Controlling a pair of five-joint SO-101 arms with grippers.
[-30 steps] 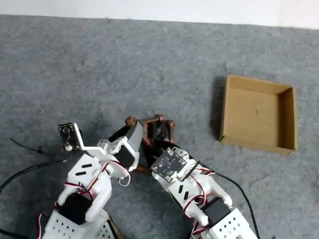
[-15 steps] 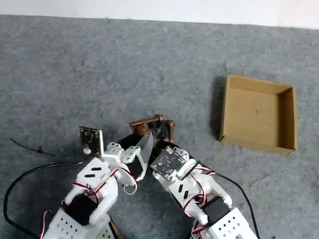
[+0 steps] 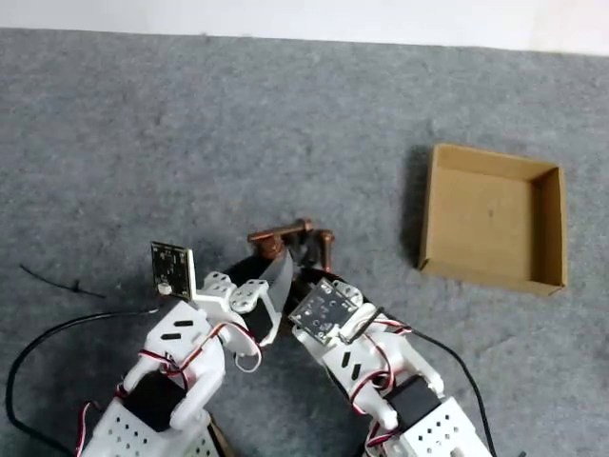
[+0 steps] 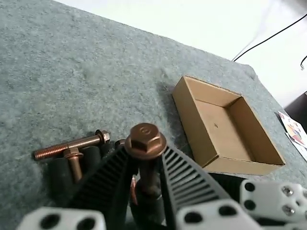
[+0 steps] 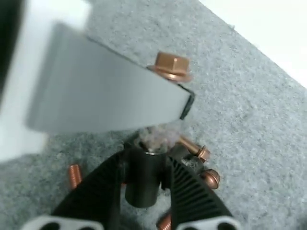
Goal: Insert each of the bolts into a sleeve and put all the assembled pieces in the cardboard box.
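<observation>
My left gripper [image 4: 145, 155] is shut on a copper bolt [image 4: 145, 140], held head-up. My right gripper [image 5: 142, 165] is shut on a black sleeve [image 5: 142, 181], upright. In the right wrist view the left arm's finger [image 5: 105, 98] crosses just above the sleeve, with the bolt's head [image 5: 171, 66] above it. From above, both grippers meet near the table's middle [image 3: 285, 267]. Two loose bolts [image 4: 72, 147] lie on the mat beside dark sleeves [image 4: 61, 173]. The cardboard box [image 3: 490, 217] stands open to the right, with nothing inside.
More loose bolts [image 3: 281, 231] lie just beyond the grippers, and some [image 5: 194, 147] under the held sleeve. A black cable [image 3: 57, 286] trails at the left. Grey mat [image 3: 190, 124] covers the table's far side.
The left arm swung right with its bolt, closing in on the right gripper's sleeve. Over the last half second almost nothing moved.
</observation>
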